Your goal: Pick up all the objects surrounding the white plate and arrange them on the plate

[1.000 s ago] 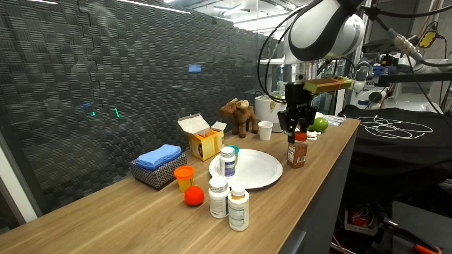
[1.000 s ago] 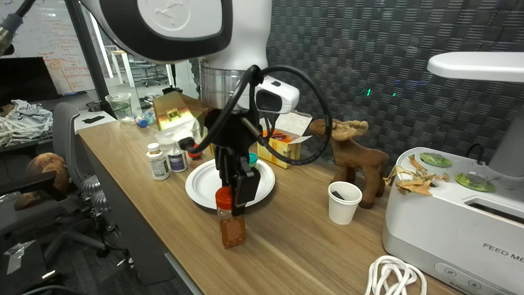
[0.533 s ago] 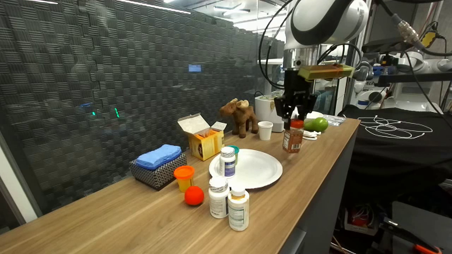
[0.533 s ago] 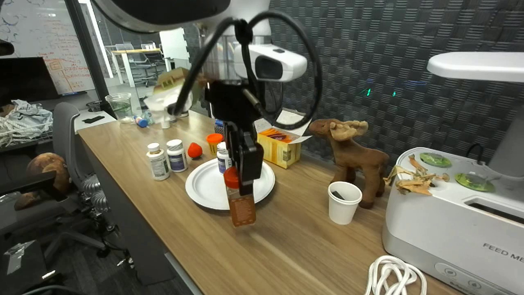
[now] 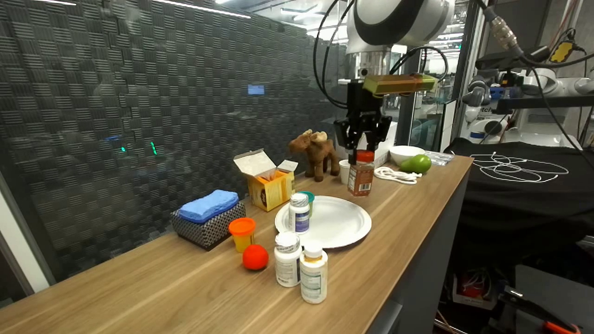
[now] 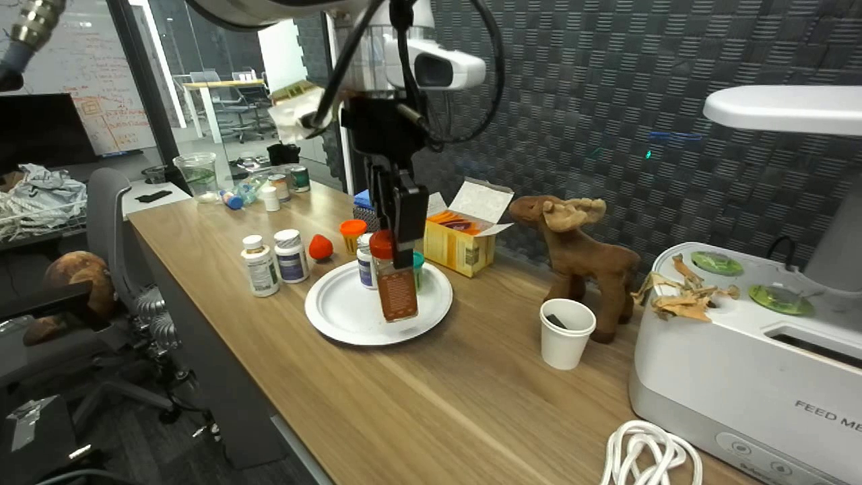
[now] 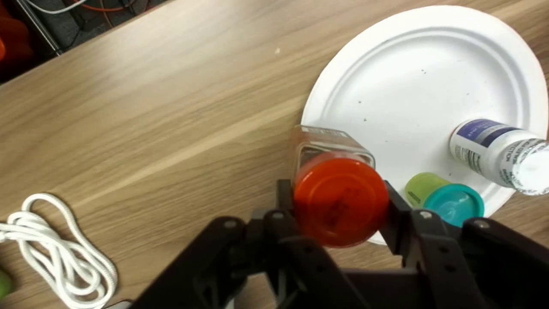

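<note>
Fingers (image 6: 404, 254) grip a red-capped jar (image 6: 399, 294) midair. The plate (image 6: 330, 313) holds a bottle (image 7: 499, 153) and tub (image 7: 454, 205) (cup (image 5: 242, 235), ball (image 5: 255, 257), two bottles (image 5: 313, 278) remain).

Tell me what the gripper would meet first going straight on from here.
The gripper points down; its held red-topped jar would likely meet the rim of the white plate first, though depth is unclear: it could be the wooden counter beside it.
</note>
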You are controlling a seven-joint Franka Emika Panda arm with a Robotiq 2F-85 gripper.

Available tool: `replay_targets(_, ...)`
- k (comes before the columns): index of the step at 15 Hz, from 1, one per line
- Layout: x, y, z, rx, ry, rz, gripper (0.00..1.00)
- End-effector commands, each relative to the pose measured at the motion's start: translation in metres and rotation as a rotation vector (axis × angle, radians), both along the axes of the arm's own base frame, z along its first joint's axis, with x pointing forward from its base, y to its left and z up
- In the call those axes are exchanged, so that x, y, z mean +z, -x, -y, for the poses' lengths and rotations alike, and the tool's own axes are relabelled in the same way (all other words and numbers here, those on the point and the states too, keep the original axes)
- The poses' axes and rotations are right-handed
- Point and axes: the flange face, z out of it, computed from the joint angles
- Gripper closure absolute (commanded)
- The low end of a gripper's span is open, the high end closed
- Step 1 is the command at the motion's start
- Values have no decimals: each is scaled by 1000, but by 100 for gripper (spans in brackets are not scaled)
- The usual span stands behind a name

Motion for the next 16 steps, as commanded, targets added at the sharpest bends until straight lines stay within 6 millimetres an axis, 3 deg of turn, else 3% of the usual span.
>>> replay_targets(1, -18, -28, -22, 32, -15, -38, 76)
replay_targets(5, -36, -48, -30, 45, -29, -43, 76)
replay_targets(11, -38, -69, -33, 37, -53, -9, 76)
replay_targets(16, -44, -76, -33, 29, -65, -16, 76)
